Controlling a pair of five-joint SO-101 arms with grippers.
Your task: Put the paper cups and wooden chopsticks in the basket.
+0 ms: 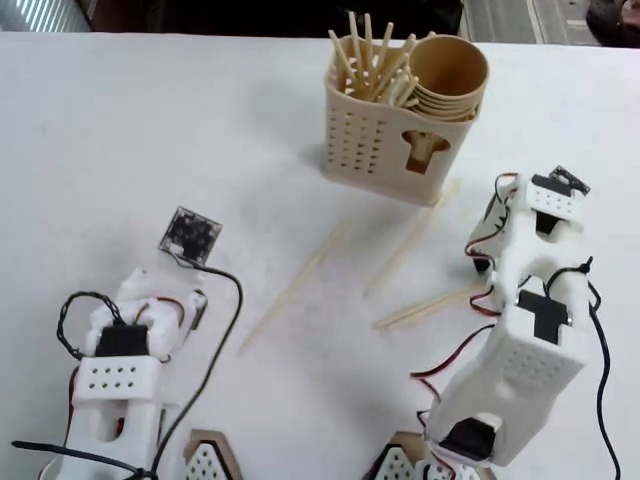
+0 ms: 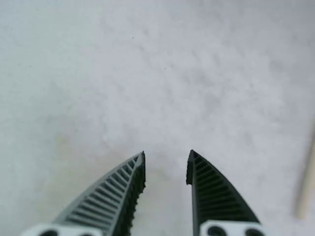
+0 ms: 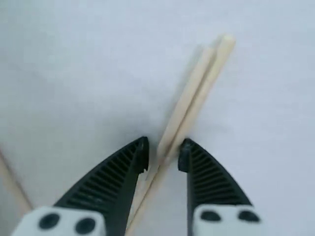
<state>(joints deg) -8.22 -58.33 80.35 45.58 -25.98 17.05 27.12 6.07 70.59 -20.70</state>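
The perforated cream basket (image 1: 375, 140) stands at the back of the table, holding stacked paper cups (image 1: 447, 72) and several wooden chopsticks (image 1: 366, 55). Three more chopstick pairs lie loose in front of it: one (image 1: 296, 288) left of centre, one (image 1: 412, 238) near the basket's corner, one (image 1: 432, 307) beside the right arm. My right gripper (image 3: 162, 150) is open and low over the table, its fingers straddling that last pair (image 3: 197, 91) without a firm grip. My left gripper (image 2: 166, 155) is open over bare tabletop, with a chopstick (image 2: 306, 182) off to one side.
A small black camera board (image 1: 190, 235) on a black cable lies ahead of the left arm (image 1: 120, 370). The right arm (image 1: 525, 340) stands at the right, wires looped around it. The white table (image 1: 150, 130) has free room at left and centre.
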